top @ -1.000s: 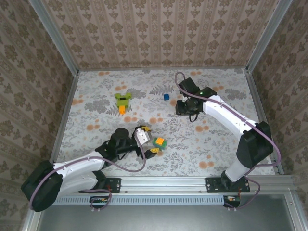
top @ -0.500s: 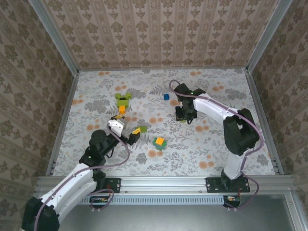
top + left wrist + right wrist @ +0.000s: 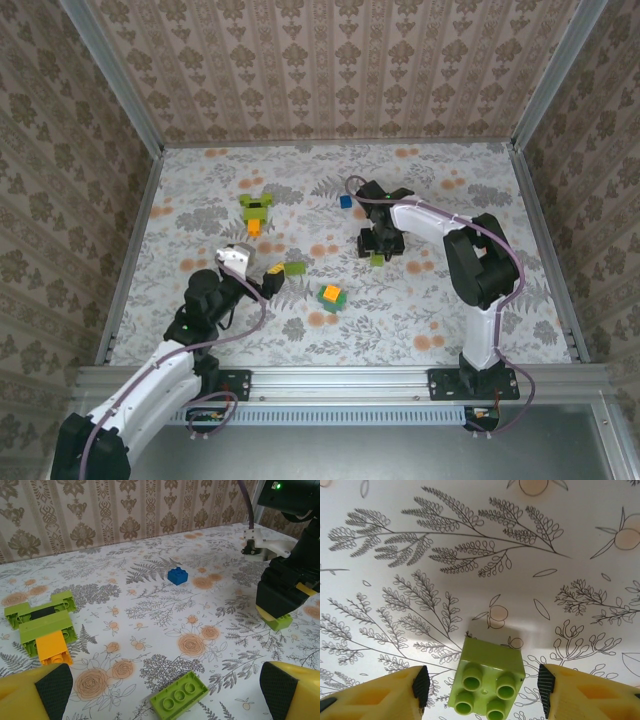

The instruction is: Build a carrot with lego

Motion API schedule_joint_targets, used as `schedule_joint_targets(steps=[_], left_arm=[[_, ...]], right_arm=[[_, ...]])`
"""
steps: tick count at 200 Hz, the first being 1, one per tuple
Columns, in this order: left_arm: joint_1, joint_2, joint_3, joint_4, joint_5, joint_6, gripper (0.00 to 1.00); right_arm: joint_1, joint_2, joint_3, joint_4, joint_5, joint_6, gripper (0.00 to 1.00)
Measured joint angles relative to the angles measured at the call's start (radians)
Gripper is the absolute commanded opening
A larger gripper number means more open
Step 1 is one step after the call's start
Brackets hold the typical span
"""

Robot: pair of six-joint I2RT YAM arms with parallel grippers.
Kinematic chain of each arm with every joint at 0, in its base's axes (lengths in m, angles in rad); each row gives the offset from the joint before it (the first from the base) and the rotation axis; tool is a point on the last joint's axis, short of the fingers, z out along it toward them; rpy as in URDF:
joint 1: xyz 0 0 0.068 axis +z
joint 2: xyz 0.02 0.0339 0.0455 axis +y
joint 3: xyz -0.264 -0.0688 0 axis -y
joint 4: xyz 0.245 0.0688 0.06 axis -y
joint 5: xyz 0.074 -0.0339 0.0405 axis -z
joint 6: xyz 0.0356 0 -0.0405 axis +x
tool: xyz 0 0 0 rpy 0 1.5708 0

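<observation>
Orange-tipped carrot (image 3: 256, 212), tip nearward

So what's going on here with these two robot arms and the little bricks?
Two arms are assembling a Lego carrot, lime green with an orange tip, which lies on the table apart from both grippers. The right gripper is open, its jaws either side of a small lime-green brick, not clamping it. The left gripper, open and empty, hovers near a longer lime-green brick. A blue brick and a green-and-orange stack lie loose.
</observation>
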Motion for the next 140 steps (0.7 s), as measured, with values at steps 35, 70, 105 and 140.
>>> schedule_joint_targets(steps=[35,70,105,140], left_arm=[[0.044,-0.005,0.0,-0.021,-0.052,-0.016,1.0],[0.142,-0.077,-0.001,-0.095,-0.111,-0.077,1.0],[0.259,-0.18,-0.014,-0.15,-0.116,-0.159,1.0],[0.379,-0.254,-0.034,-0.199,-0.098,-0.242,1.0]], right_arm=[[0.022,-0.009,0.1,-0.018,-0.011,-0.092,0.58],[0.143,0.035,0.415,-0.122,-0.03,-0.298,0.61],[0.32,0.16,0.608,-0.177,-0.014,-0.519,0.63],[0.416,0.238,0.526,-0.195,-0.015,-0.648,0.62]])
